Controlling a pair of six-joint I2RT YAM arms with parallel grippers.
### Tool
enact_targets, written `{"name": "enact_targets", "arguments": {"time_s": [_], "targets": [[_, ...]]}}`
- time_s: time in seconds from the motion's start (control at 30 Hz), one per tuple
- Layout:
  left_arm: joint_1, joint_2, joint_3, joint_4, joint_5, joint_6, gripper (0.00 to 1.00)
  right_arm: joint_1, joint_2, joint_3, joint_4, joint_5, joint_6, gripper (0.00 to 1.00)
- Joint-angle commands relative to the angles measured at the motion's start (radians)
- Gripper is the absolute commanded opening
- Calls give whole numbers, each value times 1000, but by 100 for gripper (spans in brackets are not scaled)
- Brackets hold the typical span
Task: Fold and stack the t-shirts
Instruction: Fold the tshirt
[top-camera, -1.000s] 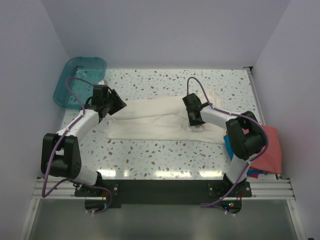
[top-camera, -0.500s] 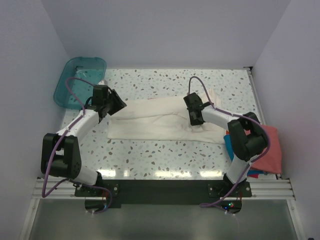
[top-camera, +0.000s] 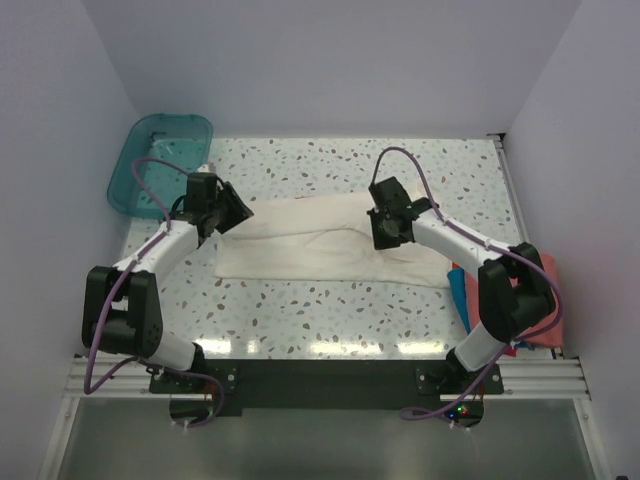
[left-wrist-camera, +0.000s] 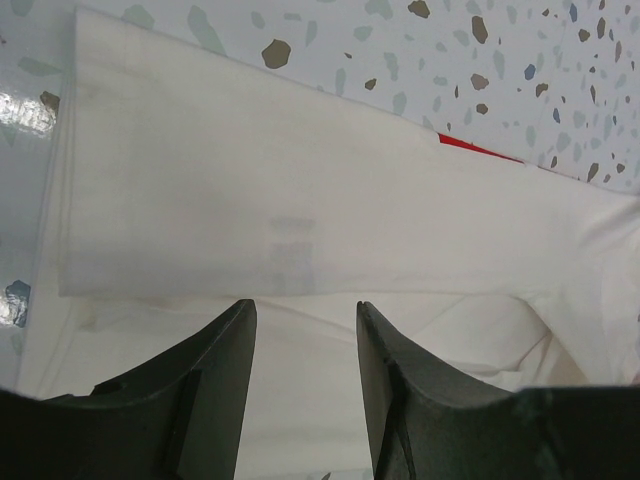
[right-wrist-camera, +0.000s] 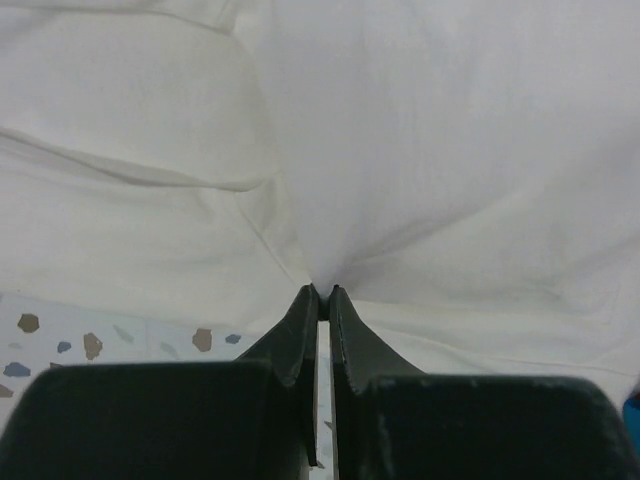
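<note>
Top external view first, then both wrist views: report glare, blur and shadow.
Top external: sharp, with glare bands on the table along its near edge. Left wrist: glare patch on the table at left, cream-white shirt washed out. Right wrist: shirt near-white, folds only soft shadows.

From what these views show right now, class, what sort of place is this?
Most likely a robotics lab test cell, not a home: a left arm and right arm are bolted to a rail at a speckled table, plain pale walls box it in, and a cream-white t-shirt lies on it.
</note>
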Motion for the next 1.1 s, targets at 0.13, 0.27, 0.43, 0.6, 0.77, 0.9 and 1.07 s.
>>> {"name": "enact_targets", "arguments": {"time_s": [0.13,0.27,0.43,0.6,0.77,0.9,1.07], "targets": [[1,-22,-8,12,21,30,50,50,-8,32,-25,-135,37,0],[1,-16,-10,14,22,27,50,63,10,38,-19,-177,38,0],[0,2,-5,20,19,18,51,63,40,21,-22,-128,46,22],[-2,36,2,-15,-42,-5,51,61,-48,7,-11,-50,86,59],[-3,83,31,-26,-84,-32,45,9,-146,-16,-22,116,159,65],[-6,131,79,-43,-154,-45,42,-115,-190,-82,-5,133,205,64],[-8,203,154,-58,-167,-52,40,-256,-230,-195,38,128,241,61]]}}
